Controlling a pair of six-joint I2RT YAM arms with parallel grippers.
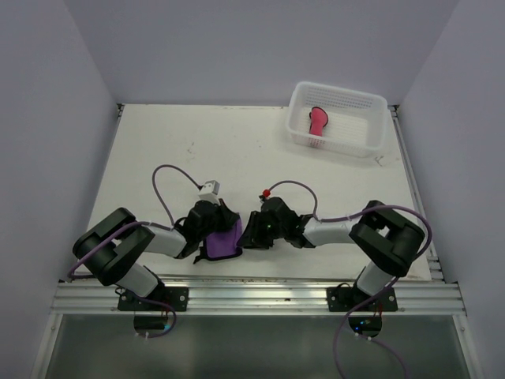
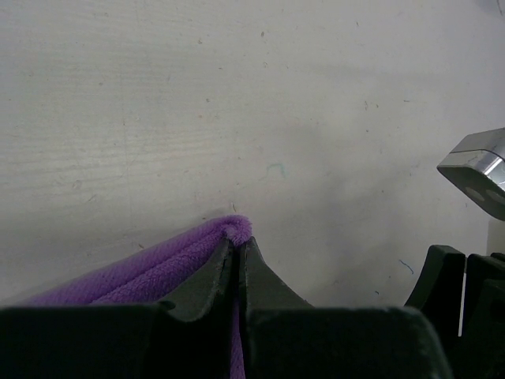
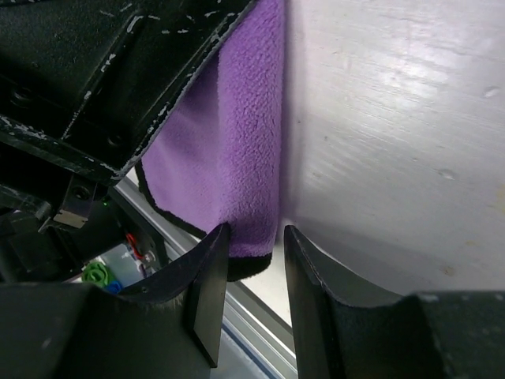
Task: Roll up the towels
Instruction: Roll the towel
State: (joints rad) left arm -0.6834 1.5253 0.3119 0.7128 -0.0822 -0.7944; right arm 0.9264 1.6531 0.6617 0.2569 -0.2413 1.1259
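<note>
Left gripper (image 2: pixel 237 264) clamped tight on folded edge of purple towel (image 2: pixel 150 272), cloth trailing back under the fingers. Right gripper (image 3: pixel 252 260) jaws part open, straddling towel's black-hemmed corner, not yet pinched, as far as can be told. Best to close right on that corner first, keep both grips level w/ each other, then turn fold over evenly so roll stays tight. Beyond grippers: pale scuffed table (image 1: pixel 237 150). Far right of right gripper: white basket (image 1: pixel 371 138) w/ pink-red towel (image 1: pixel 317 122) rolled inside. Plain walls around.
</note>
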